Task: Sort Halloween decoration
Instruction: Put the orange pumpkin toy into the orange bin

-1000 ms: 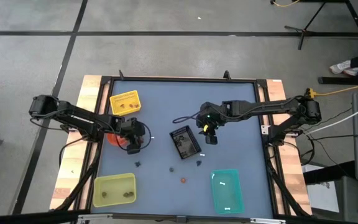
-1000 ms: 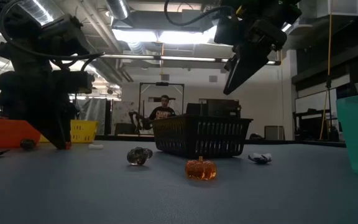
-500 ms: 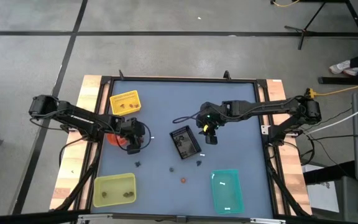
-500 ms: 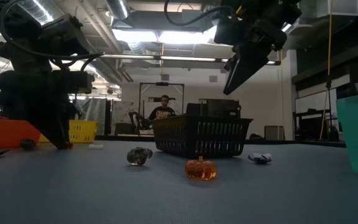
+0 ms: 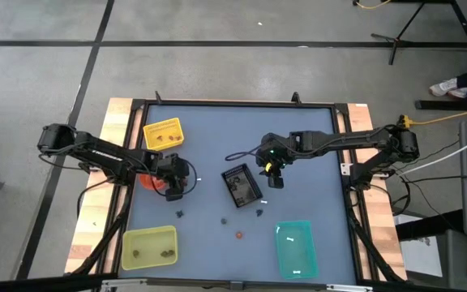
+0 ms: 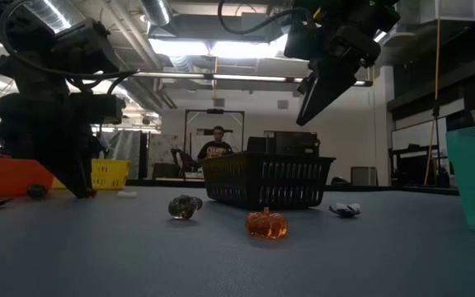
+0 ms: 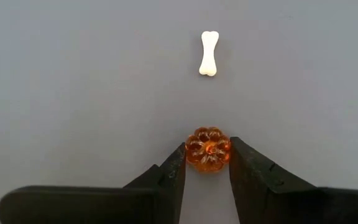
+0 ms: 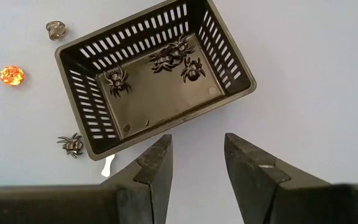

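Note:
A small orange pumpkin (image 7: 208, 149) lies on the blue table, stem side up, between the fingertips of my left gripper (image 7: 207, 163), which is shut on it near the orange container (image 5: 149, 180). A white bone (image 7: 209, 53) lies just beyond it. My right gripper (image 8: 197, 155) hangs open and holds nothing, beside the black tray (image 8: 154, 81), which has several black spiders in it. Another orange pumpkin (image 6: 266, 224), a grey trinket (image 6: 185, 206) and a spider (image 6: 345, 209) lie loose on the table. My left gripper pinches the orange pumpkin by its two opposite sides (image 7: 191, 152) between the two fingertips. The fingers slant down steeply from above. The pumpkin sits flat on the table, its top facing up.
A yellow container (image 5: 162, 134) stands at the far left, a yellow-green one (image 5: 149, 247) at the near left and a teal one (image 5: 295, 247) at the near right. A small dark trinket (image 5: 181, 214) lies near my left gripper. A person sits in the room beyond the table.

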`<action>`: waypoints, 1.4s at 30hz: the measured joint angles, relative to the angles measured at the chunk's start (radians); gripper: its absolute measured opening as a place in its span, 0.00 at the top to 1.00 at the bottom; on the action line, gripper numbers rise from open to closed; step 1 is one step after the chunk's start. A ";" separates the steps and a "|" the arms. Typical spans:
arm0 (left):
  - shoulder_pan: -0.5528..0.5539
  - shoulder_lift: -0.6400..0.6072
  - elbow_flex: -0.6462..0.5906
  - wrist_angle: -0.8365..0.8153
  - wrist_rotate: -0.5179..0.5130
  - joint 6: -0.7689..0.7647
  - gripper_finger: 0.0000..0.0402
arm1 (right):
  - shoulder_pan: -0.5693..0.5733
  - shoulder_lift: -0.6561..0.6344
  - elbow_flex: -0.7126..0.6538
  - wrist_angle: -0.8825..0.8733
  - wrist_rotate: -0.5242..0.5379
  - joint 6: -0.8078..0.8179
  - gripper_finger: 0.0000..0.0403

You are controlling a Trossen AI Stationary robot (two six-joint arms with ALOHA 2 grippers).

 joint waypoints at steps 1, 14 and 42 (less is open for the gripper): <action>0.000 0.000 0.005 -0.003 0.000 0.000 0.79 | 0.000 0.000 0.000 0.000 0.000 0.000 0.64; 0.001 0.002 0.167 -0.094 0.001 0.004 0.79 | 0.000 0.000 0.000 0.000 0.000 0.000 0.64; 0.000 0.000 0.446 -1.043 -0.004 -0.161 0.72 | 0.000 0.000 0.000 -0.002 0.000 -0.001 0.64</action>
